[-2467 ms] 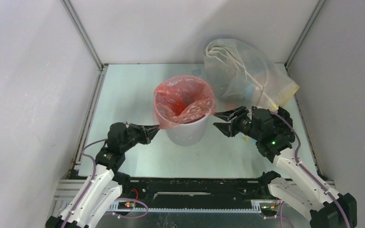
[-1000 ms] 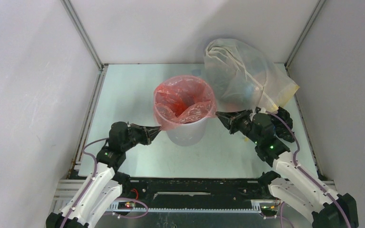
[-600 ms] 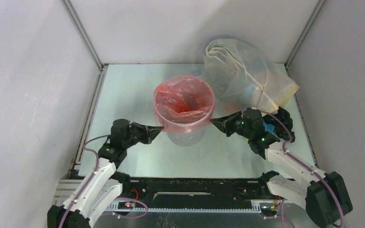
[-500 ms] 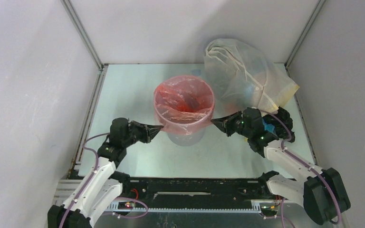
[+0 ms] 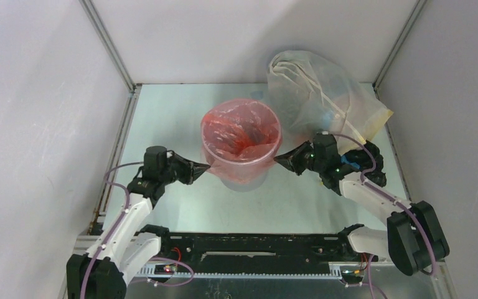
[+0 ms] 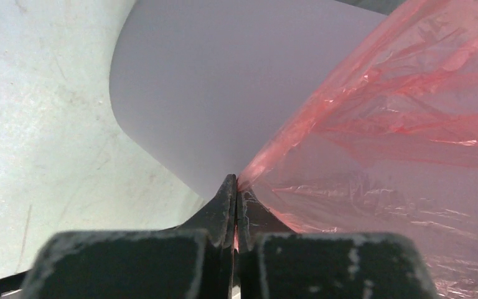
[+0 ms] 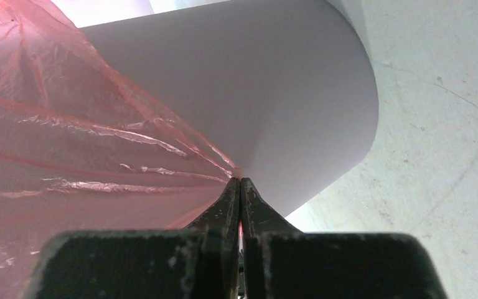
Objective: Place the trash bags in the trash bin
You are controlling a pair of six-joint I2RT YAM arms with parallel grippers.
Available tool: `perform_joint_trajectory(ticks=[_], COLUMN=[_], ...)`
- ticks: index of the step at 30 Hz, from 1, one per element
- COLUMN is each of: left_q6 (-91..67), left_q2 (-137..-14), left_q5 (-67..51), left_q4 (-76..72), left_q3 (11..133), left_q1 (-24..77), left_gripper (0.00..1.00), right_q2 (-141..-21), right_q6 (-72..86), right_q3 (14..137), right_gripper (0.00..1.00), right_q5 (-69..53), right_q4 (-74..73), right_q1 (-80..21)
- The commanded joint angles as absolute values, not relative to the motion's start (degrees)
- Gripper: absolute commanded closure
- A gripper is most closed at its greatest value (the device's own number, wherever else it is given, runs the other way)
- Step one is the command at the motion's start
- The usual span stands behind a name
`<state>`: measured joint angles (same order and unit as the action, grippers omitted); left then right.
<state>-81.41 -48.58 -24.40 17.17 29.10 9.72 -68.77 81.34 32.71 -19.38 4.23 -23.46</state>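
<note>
At table centre, trash bin (image 6: 180, 93) stands with red trash bag (image 5: 239, 134) lining it, pulled over the rim. Left gripper (image 5: 204, 167) reaches in low from 9 o'clock, right gripper (image 5: 277, 161) from 3 o'clock, each pinched tight on bag hem beside bin wall.

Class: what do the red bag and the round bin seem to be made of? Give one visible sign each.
The red bag: thin plastic film, glossy, translucent; it creases sharply. The bin: probably moulded plastic; smooth, matt, pale wall.
</note>
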Motion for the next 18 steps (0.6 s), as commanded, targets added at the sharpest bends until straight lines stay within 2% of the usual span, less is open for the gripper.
perform_joint_trajectory(ticks=[1,4,6,7,10,12,18], left_q6=[-73.67,-71.07,-70.03,-69.63,-68.14,-66.5,-64.92], left_q2=[-50.11,-51.23,-51.56,-51.54,-51.13,-50.58,-47.97], left_q5=[-24.4,-24.42,-24.06,-23.88,-23.69,-23.24,-20.87], left_q4=[18.63,18.93,19.22,19.32,19.47,20.07,21.95], left_q3=[32.15,32.69,32.46,32.36,32.86,34.17,35.7], left_q1=[9.33,9.33,9.34,9.32,9.33,9.34,9.38], left_gripper=[0.99,0.98,0.97,0.97,0.89,0.8,0.71], right_q2=[-70.55,-70.92,-70.95,-70.93,-68.66,-65.65,-57.59], right_q6=[74.99,73.63,71.86,70.11,62.74,57.17,44.13], right_q3=[36.21,36.33,37.16,38.29,42.81,45.94,54.01], right_gripper=[1.0,1.0,0.96,0.92,0.7,0.63,0.61], right_q5=[-20.43,-20.61,-21.05,-21.17,-19.3,-16.25,-10.89], right_q4=[3.86,3.88,1.72,-0.75,-10.25,-15.54,-26.32], right_q1=[-23.14,-22.76,-22.15,-21.78,-20.5,-20.03,-19.75])
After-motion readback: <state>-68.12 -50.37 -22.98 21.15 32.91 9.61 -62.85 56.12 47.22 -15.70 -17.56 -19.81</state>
